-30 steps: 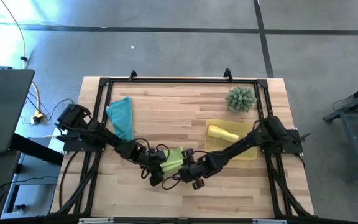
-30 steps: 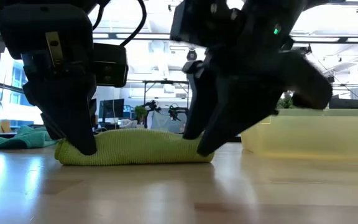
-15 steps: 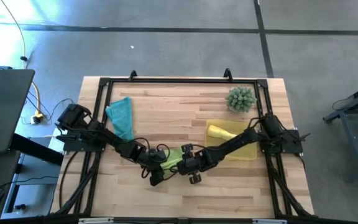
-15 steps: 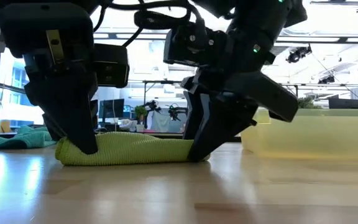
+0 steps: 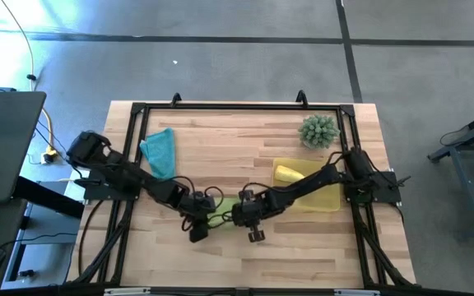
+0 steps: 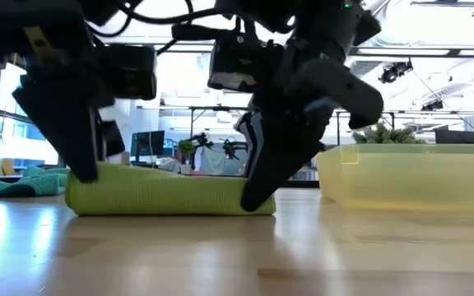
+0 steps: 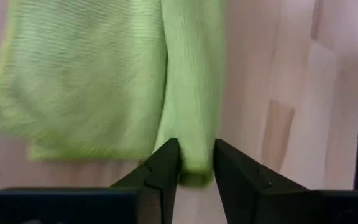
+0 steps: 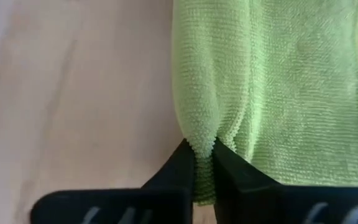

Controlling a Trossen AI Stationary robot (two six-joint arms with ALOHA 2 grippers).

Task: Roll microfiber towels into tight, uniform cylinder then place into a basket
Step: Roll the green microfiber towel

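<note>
The lime green towel [image 5: 223, 216] lies on the table between the 2 pincers, its long axis running from one to the other; the right gripper [image 8: 204, 163] is clenched on its near edge; the left gripper [image 7: 196, 167], fingers parted, straddles the opposite end's fold; the basket [image 5: 333, 200] lies beyond the right one.

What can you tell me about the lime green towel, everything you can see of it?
The lime green towel is a soft, ribbed microfiber cloth, folded over along its near edge, the rest lying flat on the wooden table near its middle. The right pincer pinches one end shut; the left pincer straddles a fold at the other end.
</note>
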